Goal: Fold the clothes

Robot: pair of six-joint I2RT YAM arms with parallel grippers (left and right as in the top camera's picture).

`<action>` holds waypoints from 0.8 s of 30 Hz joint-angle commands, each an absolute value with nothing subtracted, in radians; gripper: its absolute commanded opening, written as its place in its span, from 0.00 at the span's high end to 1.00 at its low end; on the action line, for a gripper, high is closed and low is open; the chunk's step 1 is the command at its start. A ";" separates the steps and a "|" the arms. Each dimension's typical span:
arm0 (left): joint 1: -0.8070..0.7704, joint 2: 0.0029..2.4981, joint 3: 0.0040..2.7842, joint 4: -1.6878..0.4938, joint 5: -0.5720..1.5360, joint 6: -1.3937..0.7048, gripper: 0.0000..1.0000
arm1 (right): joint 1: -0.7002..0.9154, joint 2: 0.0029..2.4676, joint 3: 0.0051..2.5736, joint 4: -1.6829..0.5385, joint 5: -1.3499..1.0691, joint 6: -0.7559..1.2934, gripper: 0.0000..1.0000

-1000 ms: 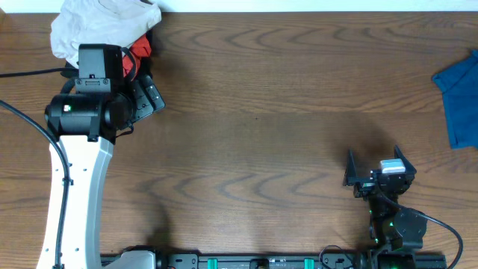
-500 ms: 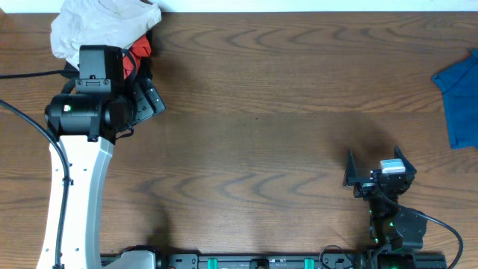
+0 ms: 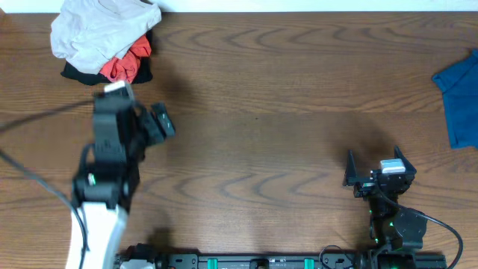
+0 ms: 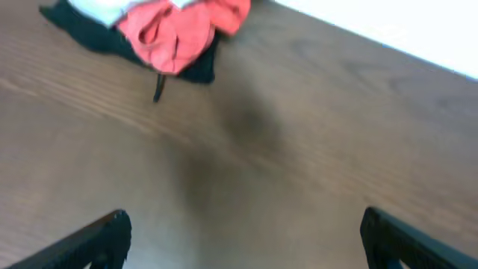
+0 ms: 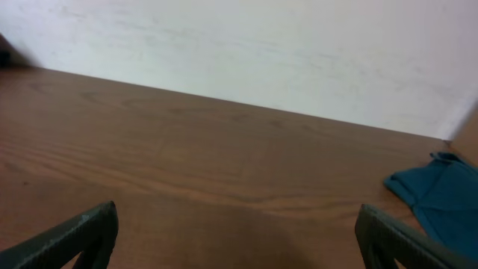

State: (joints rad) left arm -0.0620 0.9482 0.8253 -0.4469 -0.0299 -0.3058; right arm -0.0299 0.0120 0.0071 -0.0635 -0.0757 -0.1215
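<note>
The clothes (image 3: 97,30), a crumpled pale beige shirt, lie in a heap at the table's far left corner; only a pale edge (image 4: 104,6) shows in the left wrist view. The heap rests on a red garment (image 3: 127,66) (image 4: 179,33) and a black cloth (image 3: 75,73) (image 4: 82,30). My left gripper (image 3: 146,121) (image 4: 243,243) hovers over bare wood just in front of the pile, open and empty, apart from the fabric. My right gripper (image 3: 373,166) (image 5: 237,243) stands near the front right, open with nothing between its fingers.
A blue cloth (image 3: 459,97) (image 5: 441,194) lies at the right edge of the wooden table (image 3: 269,112). A white wall (image 5: 246,52) runs behind the far edge. The left arm (image 3: 101,202) stretches up from the front left.
My left arm has pulled back from the pile toward the front of the table, uncovering the red garment and black cloth. The right arm has not moved.
</note>
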 commanded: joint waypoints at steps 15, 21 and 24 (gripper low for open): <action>-0.012 0.266 0.081 0.124 0.079 -0.057 0.02 | -0.025 0.006 0.006 -0.068 -0.083 -0.136 0.01; 0.015 0.168 0.008 0.130 0.080 -0.057 0.02 | -0.025 0.006 0.006 -0.068 -0.083 -0.136 0.01; 0.024 0.131 0.004 0.112 0.080 -0.056 0.02 | -0.025 0.006 0.006 -0.068 -0.083 -0.136 0.01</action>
